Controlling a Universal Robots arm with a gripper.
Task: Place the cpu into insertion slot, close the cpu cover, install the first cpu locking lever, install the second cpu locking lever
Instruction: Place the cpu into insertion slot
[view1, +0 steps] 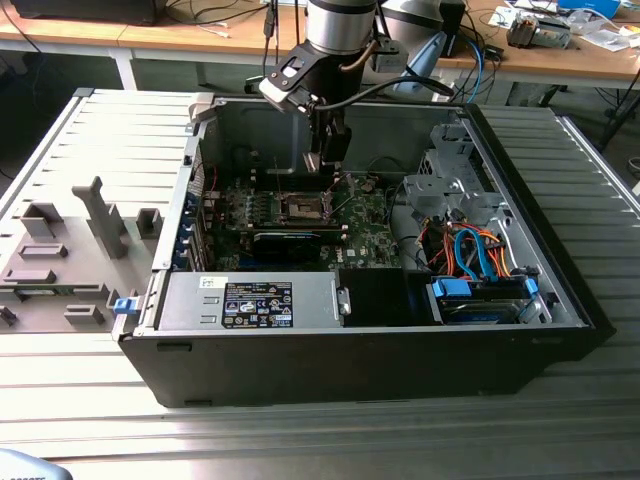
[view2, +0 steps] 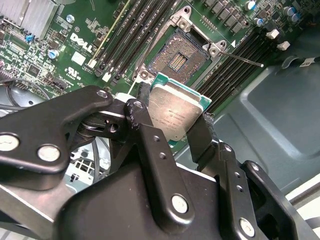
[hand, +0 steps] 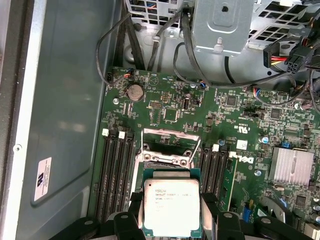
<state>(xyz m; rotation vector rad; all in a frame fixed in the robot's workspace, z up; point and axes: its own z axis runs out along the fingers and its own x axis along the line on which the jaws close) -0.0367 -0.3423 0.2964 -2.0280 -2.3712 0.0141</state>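
Observation:
My gripper is shut on the cpu, a small square chip with a dull silver top and green edge, pinched at two opposite sides. I hold it in the air a little above the green board, tilted in the second wrist view. Just beyond it lies the insertion slot, uncovered, its brownish pin field and silvery rim showing. A thin metal locking lever sticks out beside the slot. In the first wrist view the cpu hides most of the slot, and the silvery cpu cover stands open behind it. The exterior view has my gripper above the slot.
The board lies inside an open black computer case. Long black memory slots flank the slot on both sides. A finned heatsink, a drive cage with orange and blue cables and a power supply crowd the case. A grey fixture sits at the exterior view's left.

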